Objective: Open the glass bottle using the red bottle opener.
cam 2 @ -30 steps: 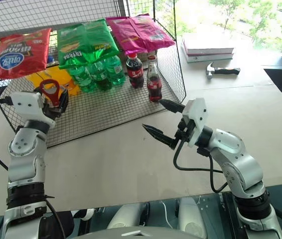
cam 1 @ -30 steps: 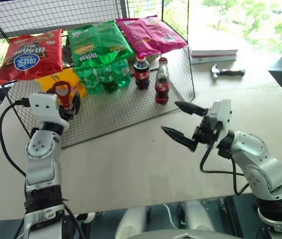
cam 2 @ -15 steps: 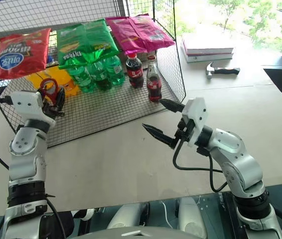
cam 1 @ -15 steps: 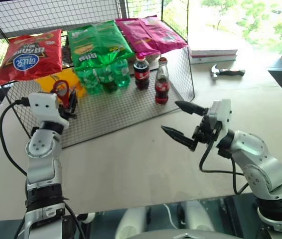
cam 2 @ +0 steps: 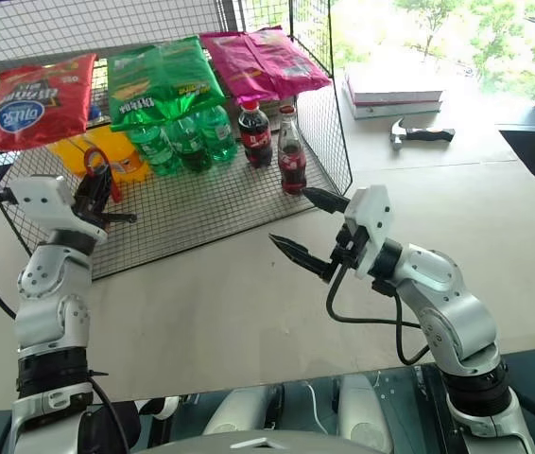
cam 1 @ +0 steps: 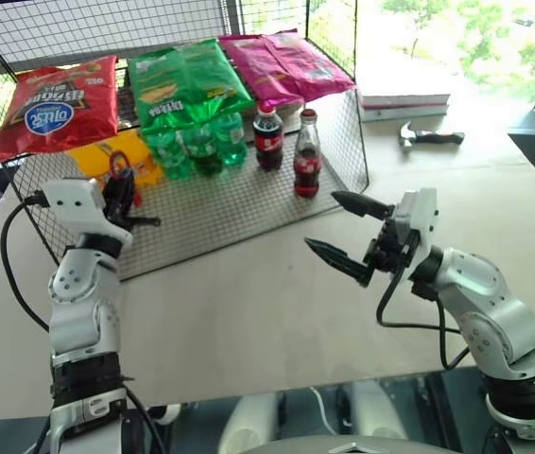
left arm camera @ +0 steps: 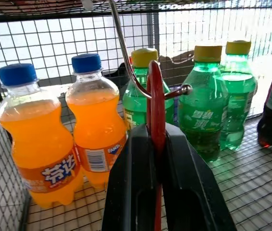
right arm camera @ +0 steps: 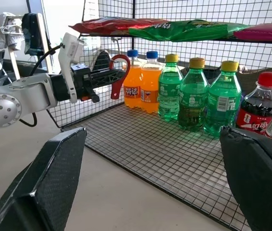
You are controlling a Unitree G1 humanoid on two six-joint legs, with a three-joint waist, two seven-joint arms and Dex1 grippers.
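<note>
1. Eye views: left gripper point(cam 1: 124, 197) at left, fingers clamped on the opener point(cam 1: 116, 166), ring end up. The bottle point(cam 1: 307, 157) stands upright on the rack point(cam 1: 230, 213), far right of the opener, beside the plastic cola bottle point(cam 1: 268, 138). Right gripper point(cam 1: 341, 228) is nearer the bottle, fingers wide apart, empty, over the desk point(cam 1: 249, 312).
2. Left wrist view: opener's long axis upright, edge-on between the fingers point(left arm camera: 126, 183).
3. Right wrist view: opener a little left of centre. My guess: right takes the opener from the left gripper next.
</note>
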